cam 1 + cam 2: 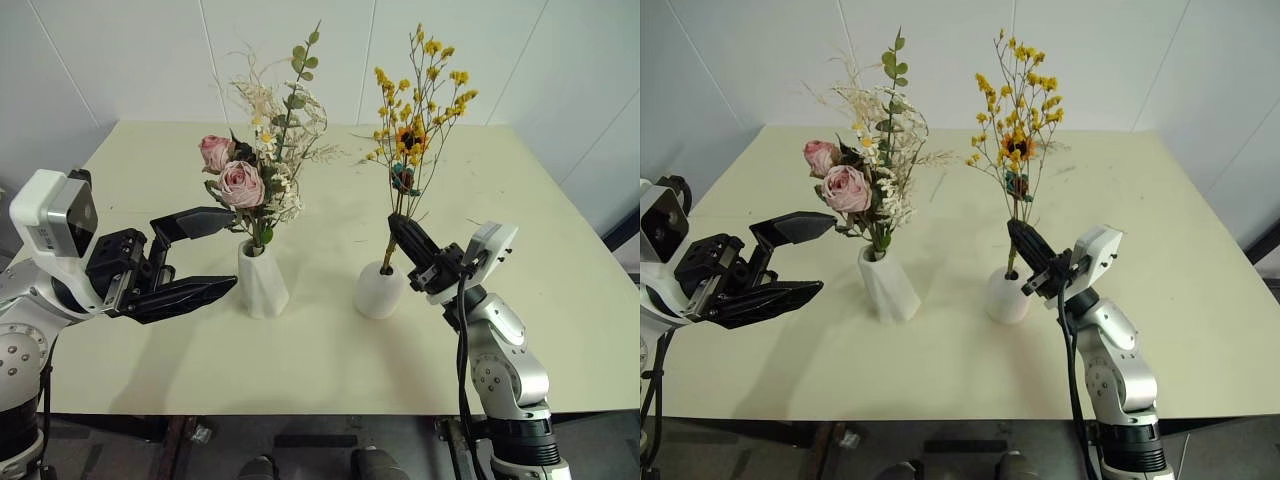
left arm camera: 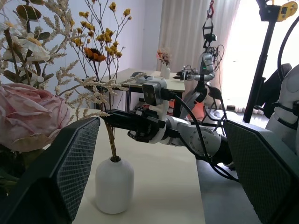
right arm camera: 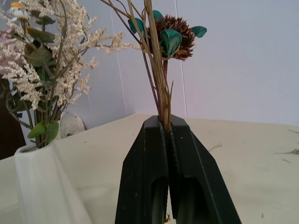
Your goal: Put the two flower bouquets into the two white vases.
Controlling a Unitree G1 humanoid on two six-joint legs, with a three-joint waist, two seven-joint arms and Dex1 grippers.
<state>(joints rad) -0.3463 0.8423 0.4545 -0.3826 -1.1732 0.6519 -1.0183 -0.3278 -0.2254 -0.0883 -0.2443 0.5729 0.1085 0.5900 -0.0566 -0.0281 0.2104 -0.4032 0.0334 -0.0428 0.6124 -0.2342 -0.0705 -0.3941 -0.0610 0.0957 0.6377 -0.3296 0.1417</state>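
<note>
Left gripper (image 1: 205, 255) sits nearest, at the desk's (image 1: 330, 350) front left, jaws wide apart, holding nothing, just beside the taller twisted vase (image 1: 261, 280) but not touching it. Right gripper (image 1: 402, 233) at front right, jaws clamped together on the stems of the yellow bouquet (image 1: 415, 110) just above the rounded vase (image 1: 379, 290). Stem foot goes down to the vase's hole; the head views can't settle how deep it sits.

Rose bouquet (image 1: 262, 150) stands upright in the taller twisted vase, pink roses on the left, eucalyptus sprig topping it. Both vases stand near each other mid-desk, apart.

Left wrist view adds what the head views lack: a side look at the right gripper pinching the stems with a short bare stretch of stem showing between the jaws and the rounded vase mouth, plus a room behind with another robot (image 2: 205, 65) at a further table, a small vase of flowers (image 2: 166, 70) there, curtains. A rose is cut off at that view's edge.

Right wrist view shows the stems pressed tight in the seam between the two black fingers (image 3: 142, 177), a brown seed head with teal leaves (image 3: 173, 35) above, and loose twig bits (image 3: 292, 151) on the far desk. Taller vase is cut off at the frame edge there; the rounded vase is hidden below the jaws.
</note>
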